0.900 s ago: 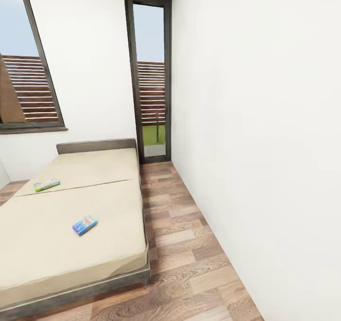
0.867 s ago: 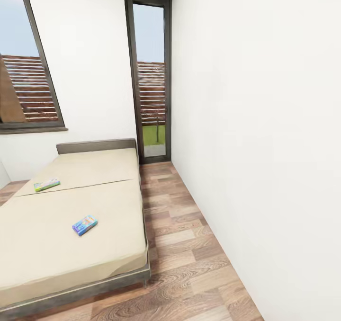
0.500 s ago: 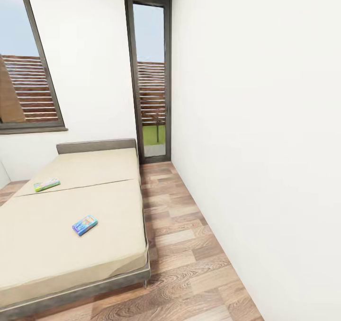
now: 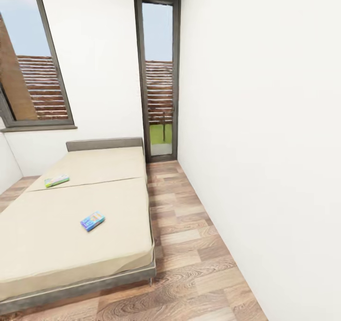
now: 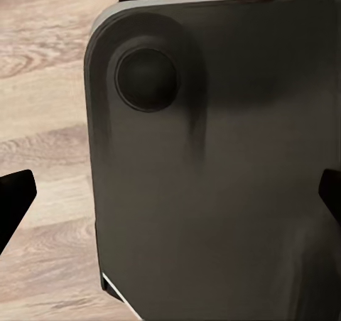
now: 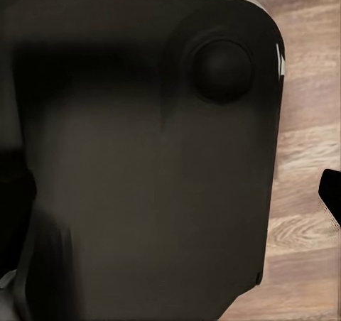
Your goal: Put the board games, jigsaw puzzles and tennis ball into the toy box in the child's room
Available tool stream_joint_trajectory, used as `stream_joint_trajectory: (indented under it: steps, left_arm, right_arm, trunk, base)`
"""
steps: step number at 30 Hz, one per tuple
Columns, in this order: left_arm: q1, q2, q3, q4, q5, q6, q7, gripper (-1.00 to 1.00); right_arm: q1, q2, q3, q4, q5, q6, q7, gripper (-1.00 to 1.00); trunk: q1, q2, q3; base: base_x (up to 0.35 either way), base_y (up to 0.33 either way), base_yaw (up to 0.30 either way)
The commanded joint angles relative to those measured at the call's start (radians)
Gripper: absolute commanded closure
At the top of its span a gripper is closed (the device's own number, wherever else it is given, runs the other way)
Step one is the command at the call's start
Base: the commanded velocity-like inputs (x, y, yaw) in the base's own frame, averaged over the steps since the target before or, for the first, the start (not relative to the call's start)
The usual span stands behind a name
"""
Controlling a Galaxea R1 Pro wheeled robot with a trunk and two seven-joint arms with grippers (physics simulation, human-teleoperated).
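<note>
Here the robot is facing a low bed with a beige mattress and grey-brown frame point(image 4: 109, 276), standing along the wooden plank floor point(image 4: 189, 245) between a white wall point(image 4: 265, 122) and a tall glazed door point(image 4: 160, 75). Two of the task's board games are lying on the mattress, well apart from each other: a small blue box with a colourful lid point(image 4: 92, 221) near the middle of the bed, and a flat green-and-yellow box point(image 4: 57, 181) further up, towards the grey headboard point(image 4: 104, 144) and the slatted window point(image 4: 33, 70). Both are lying flat and untouched, far beyond the reach of any finger. In the left wrist view, the left gripper's dark fingertips point(image 5: 14, 200) are showing at opposite edges of the picture, spread wide with nothing between them; beyond them a dark rounded panel of the robot's own base point(image 5: 213, 193) is hanging over the floorboards. In the right wrist view, both dark fingertips of the right gripper point(image 6: 330, 193) are showing at opposite edges, the left one hard to make out against a like dark panel point(image 6: 142, 158), so those fingers are spread wide too. Judging from these pictures, the task is standing at its beginning: no toy is being carried, both bed games are waiting to be collected, and the table items are presumably left as well.
</note>
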Motion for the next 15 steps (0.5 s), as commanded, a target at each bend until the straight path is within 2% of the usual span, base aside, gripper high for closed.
stream_joint_trajectory:
  steps: [1,10,15]
  left_arm:
    - [0.0,-0.001,0.003,0.0,0.0,-0.007,0.0,-1.0]
    - [0.0,0.0,0.0,0.0,0.0,-0.008,0.0,-1.0]
    - [0.0,0.0,0.001,0.0,0.0,-0.008,0.0,-1.0]
  right_arm:
    - [0.001,0.001,0.001,0.0,0.003,-0.009,0.0,-1.0]
    - [0.001,0.002,0.002,0.0,0.005,-0.059,0.001,-1.0]
    - [0.001,0.002,0.0,0.0,-0.004,-0.087,0.001,-1.0]
  trunk:
    - [0.0,0.0,-0.002]
    - [0.0,0.0,-0.016]
    - [0.0,0.0,-0.018]
  base:
    - [0.0,0.0,0.098]
    - [0.0,0.0,0.084]
    - [0.0,0.0,0.025]
